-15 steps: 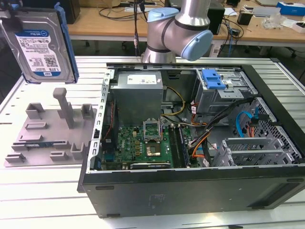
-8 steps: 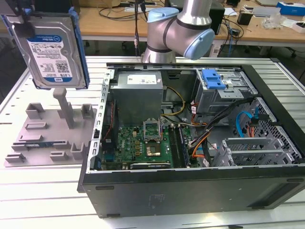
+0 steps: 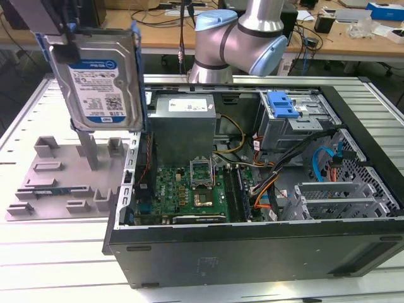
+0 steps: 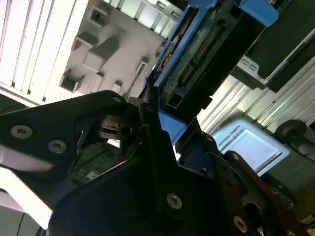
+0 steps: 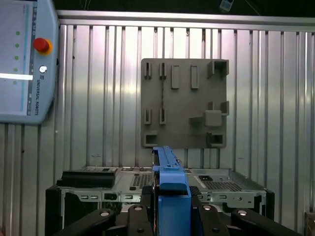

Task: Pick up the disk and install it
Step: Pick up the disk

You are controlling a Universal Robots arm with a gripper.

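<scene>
The disk (image 3: 98, 69), a silver hard drive with a white-and-blue label in a bright blue bracket, hangs upright in the air at the exterior view's upper left. It is above the grey fixture tray (image 3: 44, 180) and beside the open computer case (image 3: 252, 240). My gripper (image 3: 62, 35) holds its upper edge. In both wrist views the disk shows edge-on, as the blue bracket (image 5: 170, 182) and the connector side (image 4: 197, 54), clamped between the dark fingers (image 5: 140, 219).
The open case holds a grey power supply (image 3: 183, 123), a motherboard (image 3: 189, 189) and a drive cage with a blue latch (image 3: 283, 104). The arm's base (image 3: 233, 38) stands behind the case. A teach pendant (image 5: 24, 64) lies on the ribbed metal table.
</scene>
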